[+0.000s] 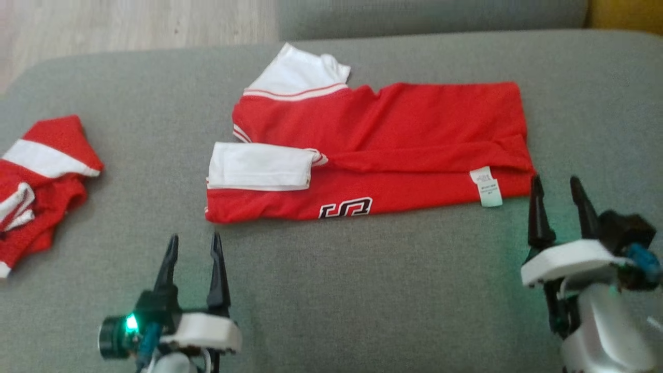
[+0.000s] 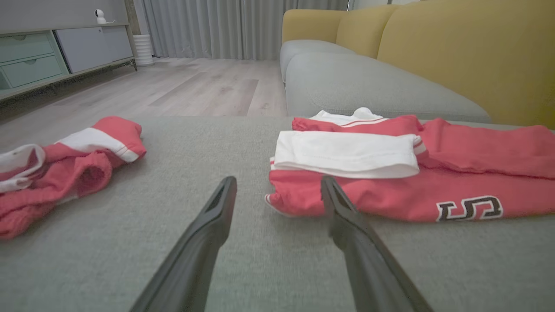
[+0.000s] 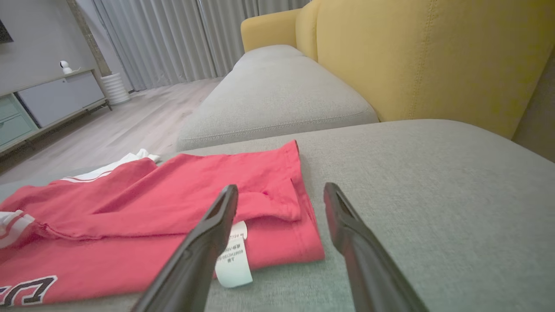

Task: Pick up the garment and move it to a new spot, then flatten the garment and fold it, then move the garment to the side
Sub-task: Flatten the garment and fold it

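Jaws of the left gripper (image 1: 194,237) and right gripper (image 1: 555,180) stand open and empty, near the folded red-and-white fabric garment (image 1: 393,129).

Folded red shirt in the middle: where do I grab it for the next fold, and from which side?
I'd take the red shirt by its two near corners, approaching from the robot's side: left gripper at the sleeve end, right gripper beside the white label. It lies flat, long edge facing both open grippers.

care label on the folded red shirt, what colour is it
White with small dark print; the care label shows best in the right wrist view.
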You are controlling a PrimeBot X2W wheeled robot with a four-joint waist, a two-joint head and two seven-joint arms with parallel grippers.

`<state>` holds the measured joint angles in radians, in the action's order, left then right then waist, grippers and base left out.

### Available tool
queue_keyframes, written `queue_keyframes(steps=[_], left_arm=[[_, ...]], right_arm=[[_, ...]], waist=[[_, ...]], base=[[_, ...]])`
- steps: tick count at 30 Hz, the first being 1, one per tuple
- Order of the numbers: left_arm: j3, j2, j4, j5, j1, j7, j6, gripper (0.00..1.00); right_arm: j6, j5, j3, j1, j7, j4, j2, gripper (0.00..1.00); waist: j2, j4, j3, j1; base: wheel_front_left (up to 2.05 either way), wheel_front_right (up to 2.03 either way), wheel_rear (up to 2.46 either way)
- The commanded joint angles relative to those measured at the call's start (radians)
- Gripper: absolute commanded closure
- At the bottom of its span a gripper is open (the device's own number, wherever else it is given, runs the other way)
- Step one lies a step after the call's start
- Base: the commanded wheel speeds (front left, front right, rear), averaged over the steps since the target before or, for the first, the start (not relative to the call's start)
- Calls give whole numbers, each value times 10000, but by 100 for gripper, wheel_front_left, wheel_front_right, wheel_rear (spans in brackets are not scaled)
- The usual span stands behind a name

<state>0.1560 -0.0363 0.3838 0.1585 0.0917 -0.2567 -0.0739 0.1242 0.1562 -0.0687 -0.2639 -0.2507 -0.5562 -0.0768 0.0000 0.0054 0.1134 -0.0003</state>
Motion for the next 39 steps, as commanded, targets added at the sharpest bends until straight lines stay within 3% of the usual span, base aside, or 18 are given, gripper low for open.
queue_keyframes(steps=[1, 6, 15, 30, 39], left_arm=[[-280, -139, -228, -30, 77, -51, -60, 0], [-335, -139, -24, 127, -690, -51, -161, 0], [-310, -139, 3, 322, -1023, -51, -148, 0], [-418, -139, 1361, 1506, 1763, -51, 1032, 0], [-808, -139, 2432, 1409, 2823, -51, 1324, 0]], right_arm=[[65, -230, 213, 6, -109, 245, 58, 0], [65, -508, -91, 600, -110, -3, 192, 0], [65, -635, -94, 829, -110, 67, 255, 0], [65, -94, 419, -305, -110, 208, 264, 0], [65, -43, 420, -756, -110, 343, 265, 0]], waist=[[0, 16, -389, 3], [0, -47, -958, 3], [0, -70, -1003, 3], [0, -493, 880, 3], [0, -722, 1538, 3]], base=[[0, 0, 0], [0, 0, 0], [0, 0, 0], [0, 0, 0], [0, 0, 0]])
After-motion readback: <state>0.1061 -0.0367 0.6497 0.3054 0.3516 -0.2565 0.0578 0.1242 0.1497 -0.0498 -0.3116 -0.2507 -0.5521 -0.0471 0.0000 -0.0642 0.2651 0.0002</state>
